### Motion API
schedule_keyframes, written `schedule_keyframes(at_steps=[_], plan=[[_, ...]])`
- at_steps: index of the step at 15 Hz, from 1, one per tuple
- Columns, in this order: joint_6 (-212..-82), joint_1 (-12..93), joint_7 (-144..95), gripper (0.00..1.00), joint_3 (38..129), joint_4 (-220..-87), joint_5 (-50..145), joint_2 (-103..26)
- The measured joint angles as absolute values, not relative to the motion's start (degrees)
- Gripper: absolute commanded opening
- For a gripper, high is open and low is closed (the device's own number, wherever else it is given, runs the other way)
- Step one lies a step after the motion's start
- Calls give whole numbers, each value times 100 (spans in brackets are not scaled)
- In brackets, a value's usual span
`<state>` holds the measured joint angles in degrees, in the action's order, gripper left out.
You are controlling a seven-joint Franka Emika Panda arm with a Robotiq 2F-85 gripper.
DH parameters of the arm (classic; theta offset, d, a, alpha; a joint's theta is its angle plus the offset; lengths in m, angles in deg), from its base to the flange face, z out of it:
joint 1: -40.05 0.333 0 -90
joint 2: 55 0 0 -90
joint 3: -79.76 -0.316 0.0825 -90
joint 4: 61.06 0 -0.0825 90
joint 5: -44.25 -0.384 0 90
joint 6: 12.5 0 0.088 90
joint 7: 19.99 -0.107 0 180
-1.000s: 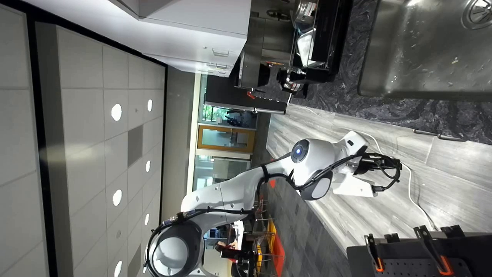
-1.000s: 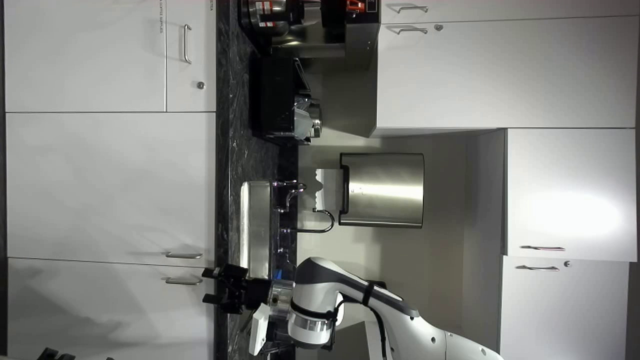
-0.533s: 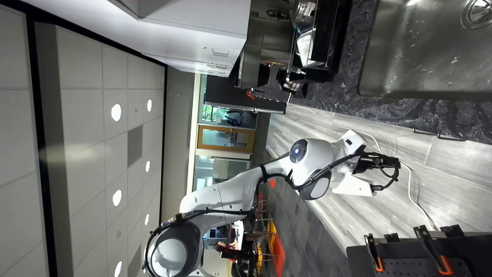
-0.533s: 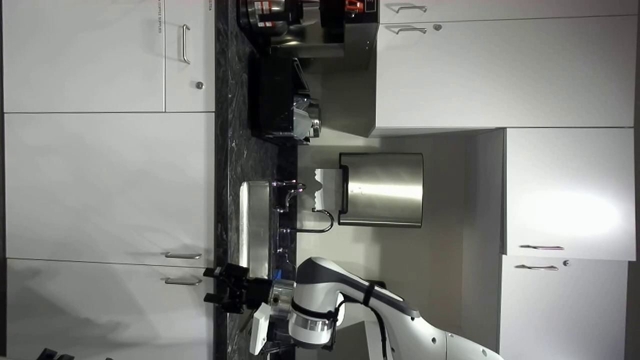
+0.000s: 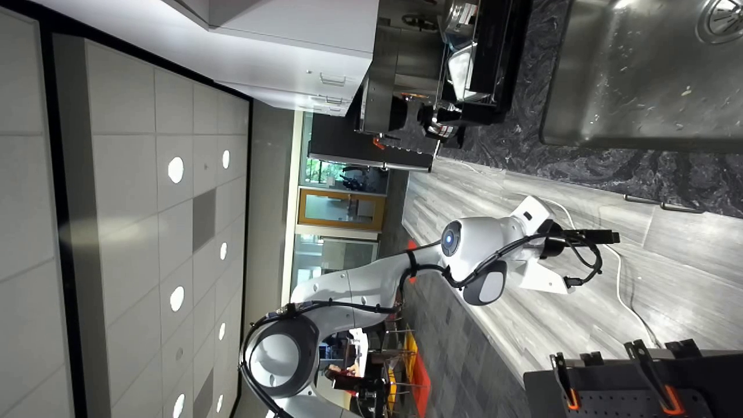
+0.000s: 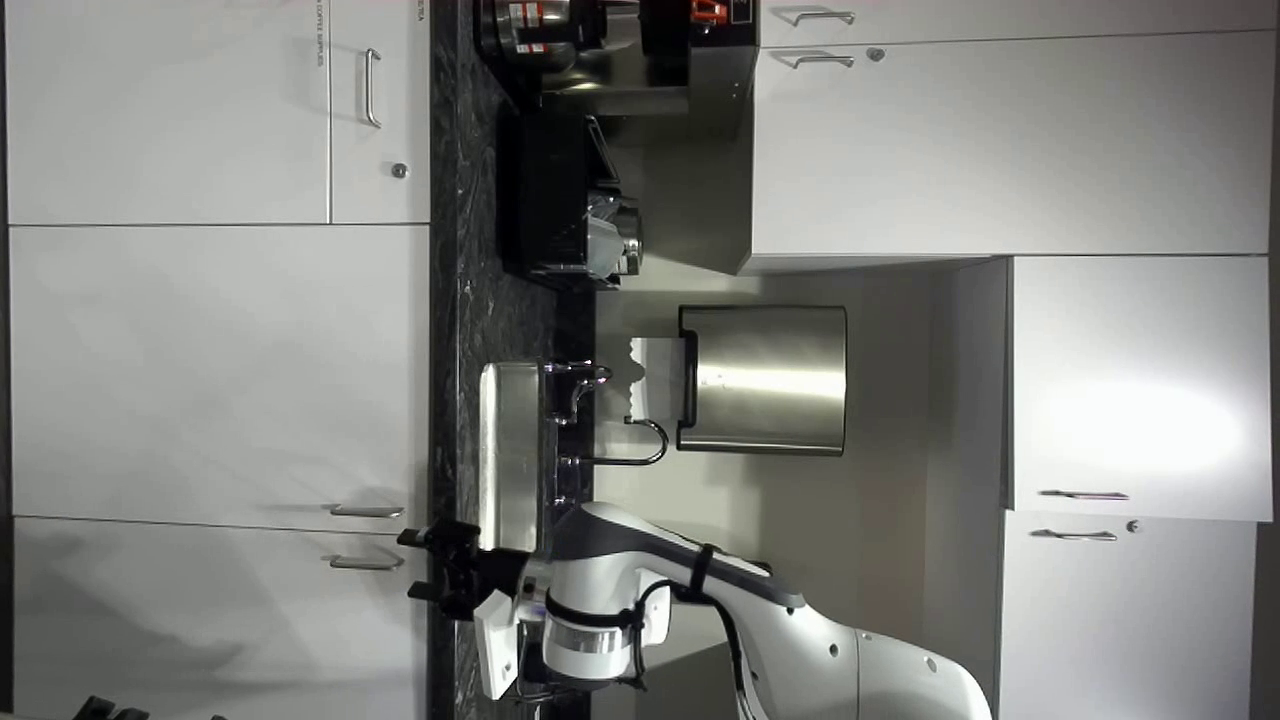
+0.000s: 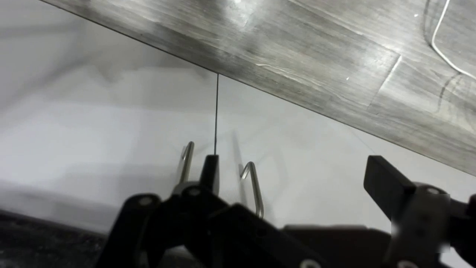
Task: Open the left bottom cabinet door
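Holding our gripper [image 7: 293, 160] wide, low in the wrist view, we likely meant to straddle the left bottom cabinet door's [image 6: 220, 370] handle [image 7: 257, 190].

Stands closed as left bottom cabinet door [image 6: 200, 370], a flat, smooth rectangular panel in pale grey-white, upright and below the dark veined countertop [image 6: 500, 330]. Sits flush beside the matching right bottom cabinet door [image 6: 200, 640], with just a thin dark line between. Bears a slim, bent metal handle [image 6: 368, 511], set vertically near the top of the edge next to that neighbour. Takes soft shadows around the handle. Is partly covered in the wrist view, including the handle's upper end.
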<state>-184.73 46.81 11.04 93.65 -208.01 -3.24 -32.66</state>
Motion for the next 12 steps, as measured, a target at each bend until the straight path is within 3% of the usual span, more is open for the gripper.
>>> schedule_keyframes(at_steps=[12], plan=[[-19688,4652,894,100,8861,-19720,-321,-1800]])
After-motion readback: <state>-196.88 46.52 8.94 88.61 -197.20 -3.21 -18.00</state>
